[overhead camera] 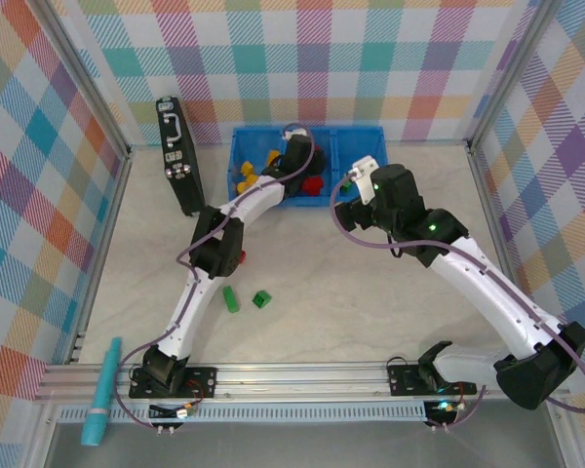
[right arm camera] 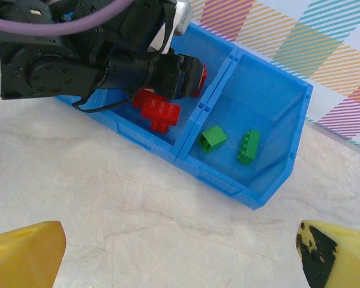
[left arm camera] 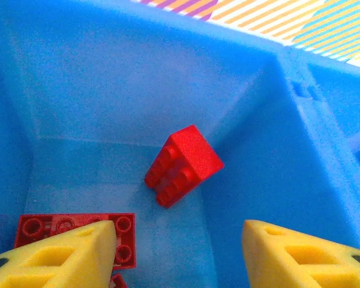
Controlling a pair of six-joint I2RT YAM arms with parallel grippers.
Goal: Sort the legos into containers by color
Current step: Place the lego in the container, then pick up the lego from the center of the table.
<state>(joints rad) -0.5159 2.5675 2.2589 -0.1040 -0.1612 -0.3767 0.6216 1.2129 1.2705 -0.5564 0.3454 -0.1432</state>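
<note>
Left tool [left arm camera: 177, 229]: released, yellow fingers [left arm camera: 78, 252] apart, nothing between them. I see it hanging inside the middle compartment of the blue bin [left arm camera: 108, 78]. Below it, a sloped red brick [left arm camera: 183, 165] sits tilted near the far right corner. A flat red plate [left arm camera: 66, 227] lies on the floor under the left finger.

Right tool [right arm camera: 180, 240]: spread wide, empty, over bare worktop [right arm camera: 108, 192] near the bin.

Right compartment: two green bricks [right arm camera: 213, 138]. Left compartment: yellow and orange bricks [overhead camera: 246, 174].

Loose on the worktop: two green pieces [overhead camera: 231, 298], and one red piece [overhead camera: 241, 257] beside the left arm.
</note>
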